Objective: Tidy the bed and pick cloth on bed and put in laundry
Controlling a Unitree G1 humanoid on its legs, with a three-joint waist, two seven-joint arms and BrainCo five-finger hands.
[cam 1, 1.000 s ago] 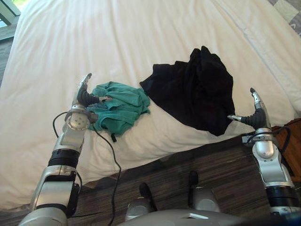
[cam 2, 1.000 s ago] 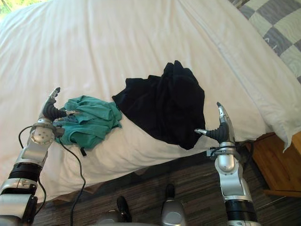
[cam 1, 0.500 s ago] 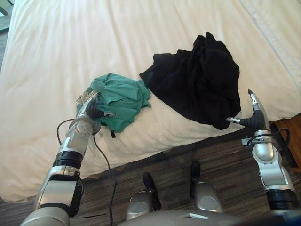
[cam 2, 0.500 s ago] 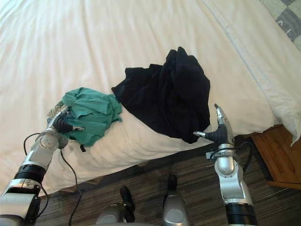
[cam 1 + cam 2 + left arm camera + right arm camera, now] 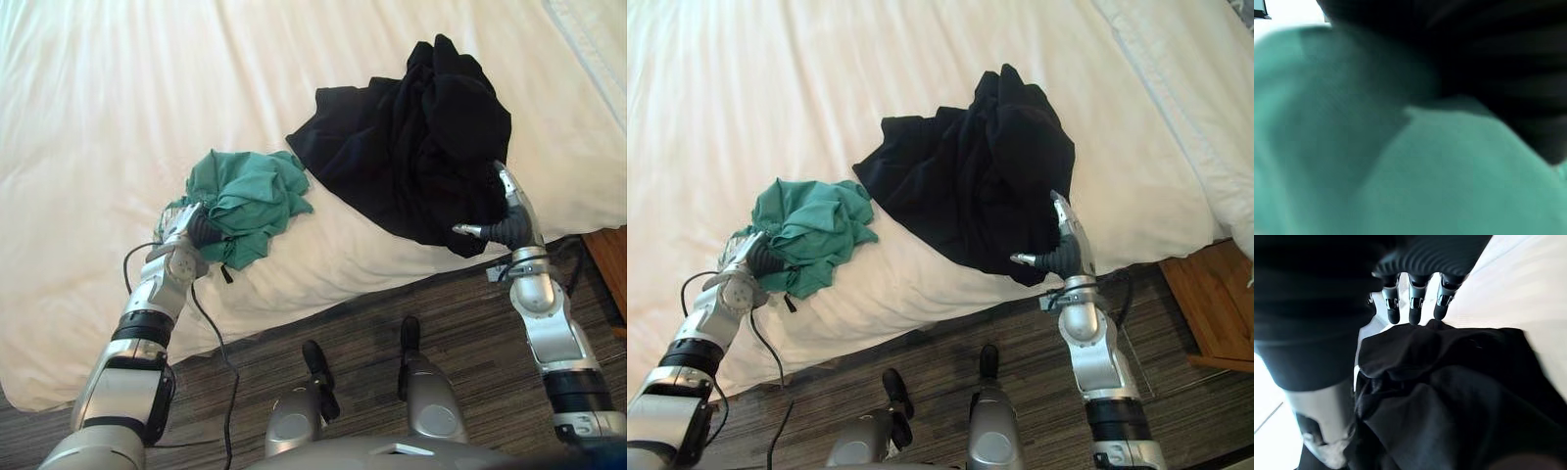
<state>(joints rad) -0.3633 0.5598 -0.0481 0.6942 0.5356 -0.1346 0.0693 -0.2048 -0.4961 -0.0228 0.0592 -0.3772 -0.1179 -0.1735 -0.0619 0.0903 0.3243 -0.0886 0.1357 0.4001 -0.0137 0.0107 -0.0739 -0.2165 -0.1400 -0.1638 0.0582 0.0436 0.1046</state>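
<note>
The bed [image 5: 118, 88] lies wide and bare beyond both heaps. The black cloth [image 5: 411, 147] bulks right against the right hand [image 5: 511, 227] (fingers straight). The green cloth [image 5: 245, 196], just beside it, crowds the left hand [image 5: 199, 228]. A wooden stand [image 5: 1215, 294] hems the right side.

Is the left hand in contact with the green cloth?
Touching. Left eye view: the left hand sits tucked into the near edge of the green cloth, fabric draped over it.
</note>
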